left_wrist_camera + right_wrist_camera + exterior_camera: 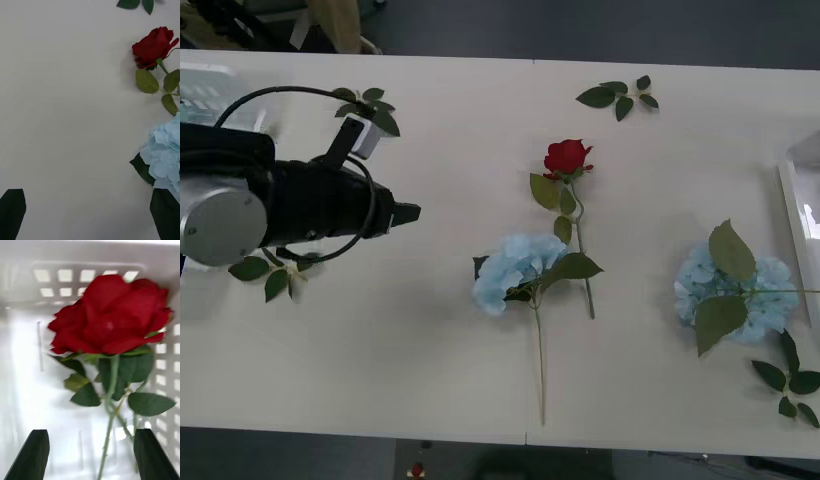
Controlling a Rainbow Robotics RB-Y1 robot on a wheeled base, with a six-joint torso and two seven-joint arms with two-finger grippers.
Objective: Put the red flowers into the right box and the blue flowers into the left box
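A red flower [567, 157] lies mid-table, its stem pointing toward the near edge. Beside it lies a blue flower [515, 270], and a second blue flower [735, 290] lies close to the right box [798, 215], whose white rim shows at the table's right edge. My left gripper [408, 212] hovers left of the middle flowers. In the left wrist view it is open [90, 215], with the red flower [154, 47] and blue flower [165, 157] ahead. My right gripper [90, 455] is open over a red flower [108, 315] lying inside the right box [75, 262].
The left box [205, 85] shows at the far left corner behind my left arm. Loose leaf sprigs lie at the back [620, 97], by the left arm [370, 105] [265, 275] and at the near right [790, 385]. Bare table stretches between my left gripper and the flowers.
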